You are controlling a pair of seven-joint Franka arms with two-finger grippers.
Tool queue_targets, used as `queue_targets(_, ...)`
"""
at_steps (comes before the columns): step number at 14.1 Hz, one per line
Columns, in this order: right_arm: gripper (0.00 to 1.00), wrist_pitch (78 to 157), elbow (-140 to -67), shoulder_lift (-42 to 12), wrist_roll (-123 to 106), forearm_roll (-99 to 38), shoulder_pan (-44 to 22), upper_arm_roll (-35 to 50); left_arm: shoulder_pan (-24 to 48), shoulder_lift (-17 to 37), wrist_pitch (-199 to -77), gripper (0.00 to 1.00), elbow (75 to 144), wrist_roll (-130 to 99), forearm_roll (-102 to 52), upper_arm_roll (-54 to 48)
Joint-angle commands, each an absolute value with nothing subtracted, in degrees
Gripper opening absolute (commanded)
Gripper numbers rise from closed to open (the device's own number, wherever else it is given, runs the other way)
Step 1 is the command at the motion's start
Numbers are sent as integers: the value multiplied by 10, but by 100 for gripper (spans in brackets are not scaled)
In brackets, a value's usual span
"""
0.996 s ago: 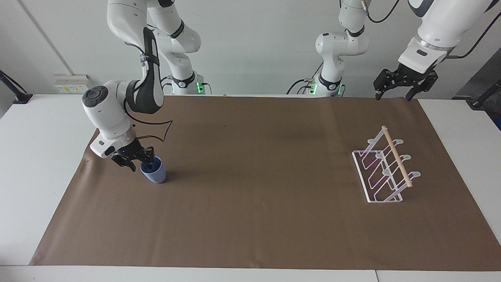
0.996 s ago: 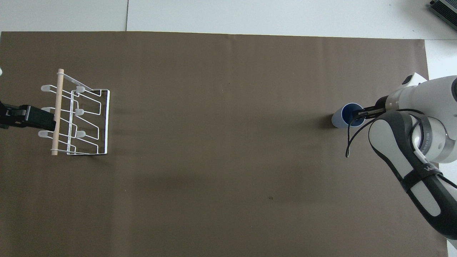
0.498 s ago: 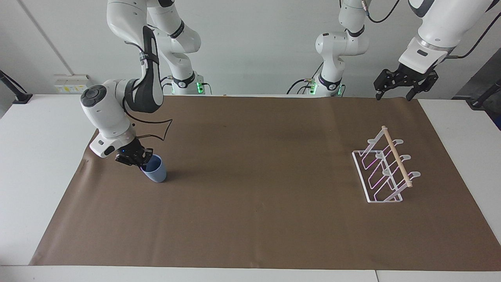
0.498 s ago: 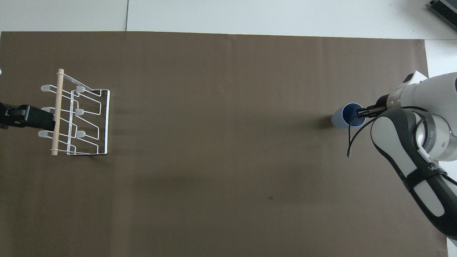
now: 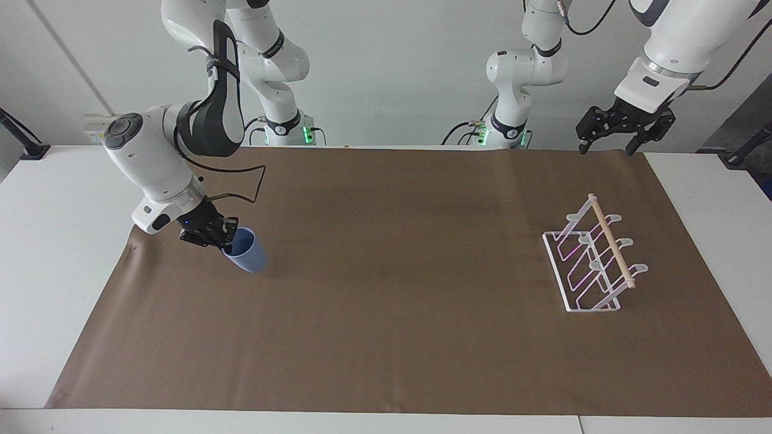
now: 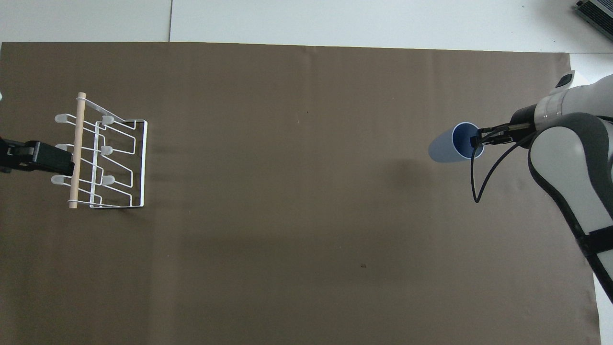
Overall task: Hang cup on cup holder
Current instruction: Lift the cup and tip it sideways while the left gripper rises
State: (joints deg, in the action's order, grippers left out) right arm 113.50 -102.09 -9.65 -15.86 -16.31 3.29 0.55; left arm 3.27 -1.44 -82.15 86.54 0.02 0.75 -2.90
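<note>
The light-blue cup point(image 5: 247, 254) point(image 6: 448, 146) hangs tilted a little above the brown paper at the right arm's end of the table, its shadow lying apart from it. My right gripper point(image 5: 224, 240) point(image 6: 474, 141) is shut on the cup's rim, one finger inside the mouth. The white wire cup holder point(image 5: 594, 259) point(image 6: 103, 158) with its wooden dowel stands at the left arm's end and carries nothing. My left gripper point(image 5: 606, 146) point(image 6: 36, 155) waits open and empty, high up, over the dowel side of the holder.
Brown paper point(image 5: 398, 289) covers most of the white table point(image 5: 54, 241). A loose black cable point(image 5: 241, 181) loops from the right arm's wrist above the paper.
The right gripper closed on the cup's rim, then lifted it off the paper and tipped it. The left arm has barely moved.
</note>
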Motion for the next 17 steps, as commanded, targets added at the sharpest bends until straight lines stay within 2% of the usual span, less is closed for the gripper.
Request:
queue_targets(1, 0, 1103, -1010, -84, -179, -213, 38, 24, 31, -28, -823, 100, 879, -3, 6, -29)
queue_targets(6, 0, 1056, -991, -80, -173, -280, 38, 37, 31, -28, -823, 100, 880, -2, 6, -29)
queue_targets(12, 0, 1001, -998, -71, -171, -487, 40, 36, 30, -27, -827, 100, 879, 0, 2, -31)
queue_targets(17, 0, 963, -1038, -55, -129, -654, 40, 36, 34, -24, -835, 100, 875, -33, -110, -30)
